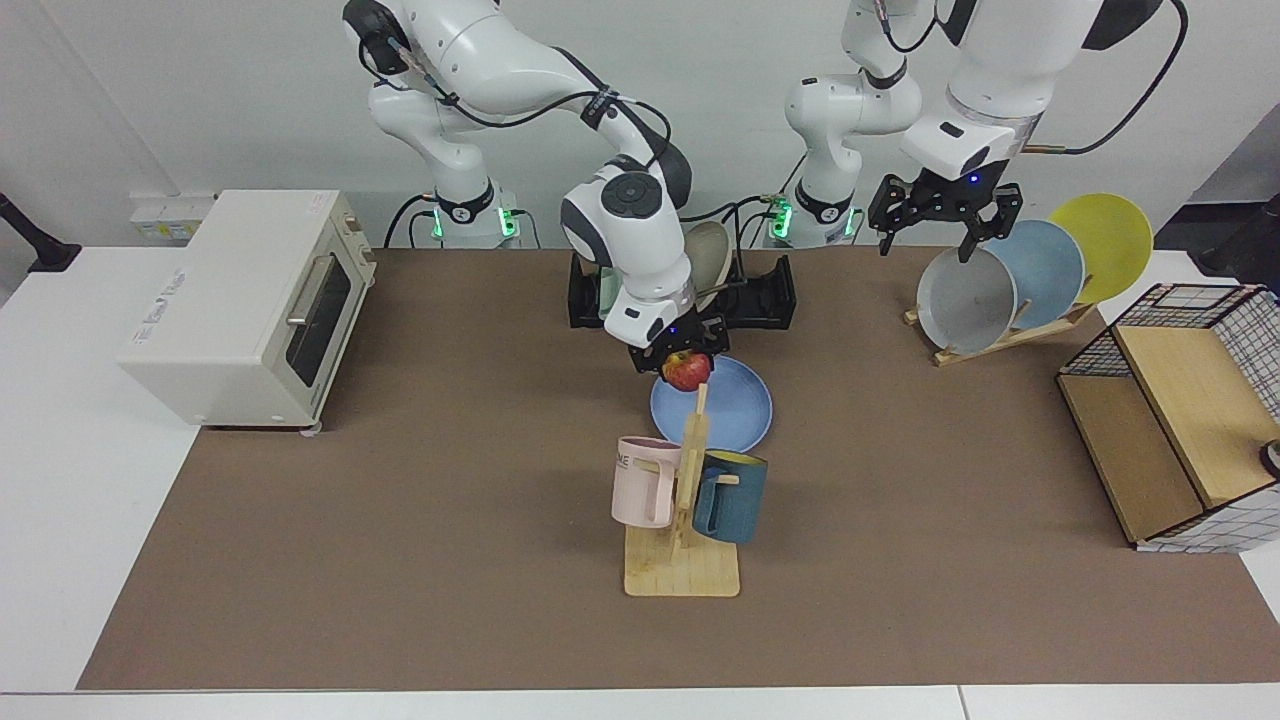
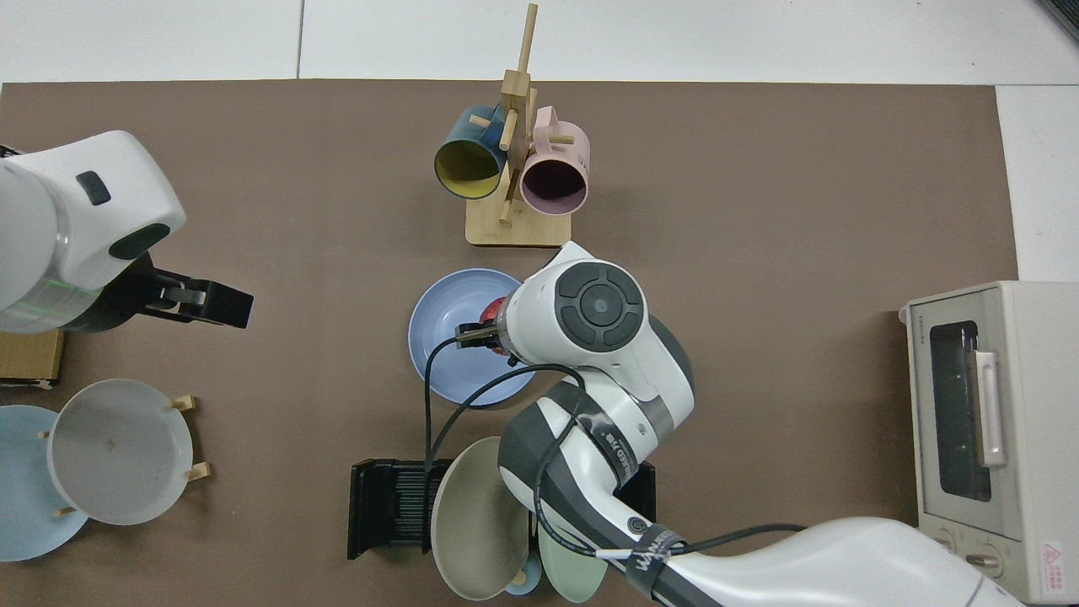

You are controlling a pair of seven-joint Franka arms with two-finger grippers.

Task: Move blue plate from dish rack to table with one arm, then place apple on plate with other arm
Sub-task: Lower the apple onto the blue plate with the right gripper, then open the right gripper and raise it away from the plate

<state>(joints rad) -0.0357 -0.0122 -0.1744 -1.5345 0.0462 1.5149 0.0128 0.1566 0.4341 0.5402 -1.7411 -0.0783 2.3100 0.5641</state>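
Near the front edge of the brown mat stands the wooden mug stand (image 1: pixel 683 520). Behind it, the round periwinkle-blue plate (image 1: pixel 735 410) lies flat at the mat's middle. The right gripper (image 1: pixel 681 358) clamps the small red-yellow apple (image 1: pixel 686 370) above the plate's middle; released here, the apple would land on it. The left gripper (image 1: pixel 937 215), fingers spread, waits high above the mat.

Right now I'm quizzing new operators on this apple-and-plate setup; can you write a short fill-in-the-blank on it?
1. The right gripper is shut on the ____.
2. The blue plate lies flat on the ____, not in the dish rack.
3. The left gripper waits, fingers ____, high above the mat.

Missing words: apple; table; open
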